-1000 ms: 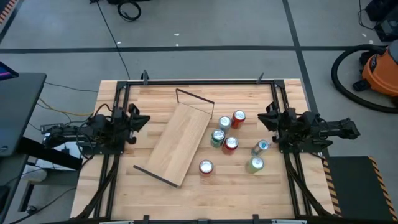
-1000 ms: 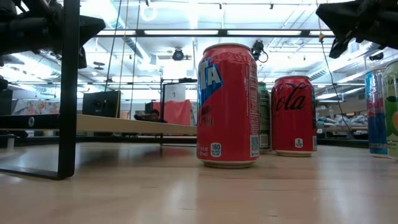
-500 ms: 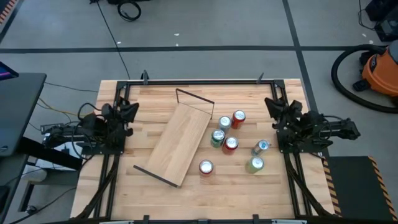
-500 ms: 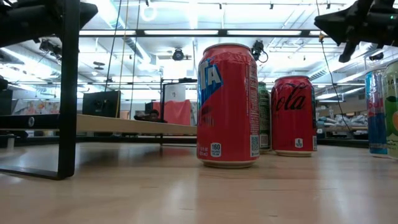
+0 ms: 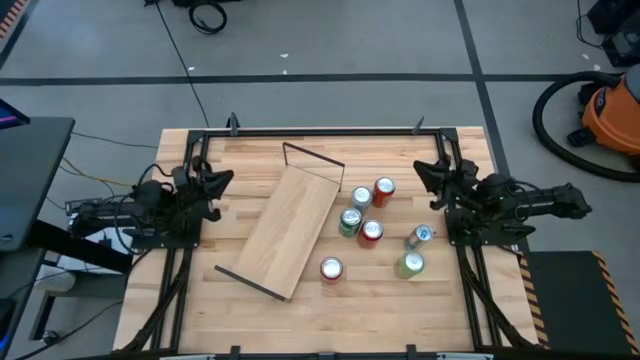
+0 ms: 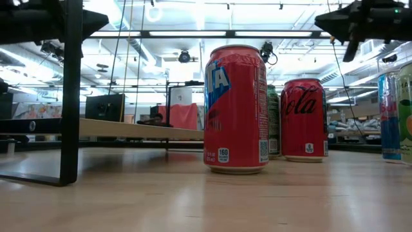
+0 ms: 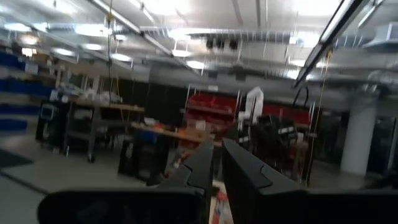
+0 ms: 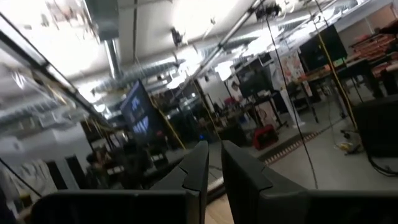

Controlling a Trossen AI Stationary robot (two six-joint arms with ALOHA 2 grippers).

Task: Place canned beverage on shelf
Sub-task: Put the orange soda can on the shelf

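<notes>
The shelf (image 5: 290, 225), a long light-wood plank, lies slantwise at the table's middle. Thin dark wire brackets (image 5: 312, 158) stand at both short ends, and in the low view the plank (image 6: 129, 129) sits a little above the tabletop on them. Several cans stand upright to its right, among them a red one (image 5: 331, 269) nearest the front edge, a red cola can (image 5: 383, 191) and a green one (image 5: 409, 264). My left gripper (image 5: 224, 179) is shut at the table's left side and my right gripper (image 5: 420, 169) is shut at its right side. Both are above the table, tipped upward and holding nothing.
A black metal frame (image 5: 320, 130) runs along the table's far edge and down both sides. There is bare tabletop in front of the shelf and cans. An orange vacuum (image 5: 612, 115) stands on the floor at the far right, and a dark desk (image 5: 30, 180) at the left.
Both grippers, still shut, have risen a little and tipped upward. The right one's tips have swung toward the far edge. The shelf and the cans have stayed where they were.
</notes>
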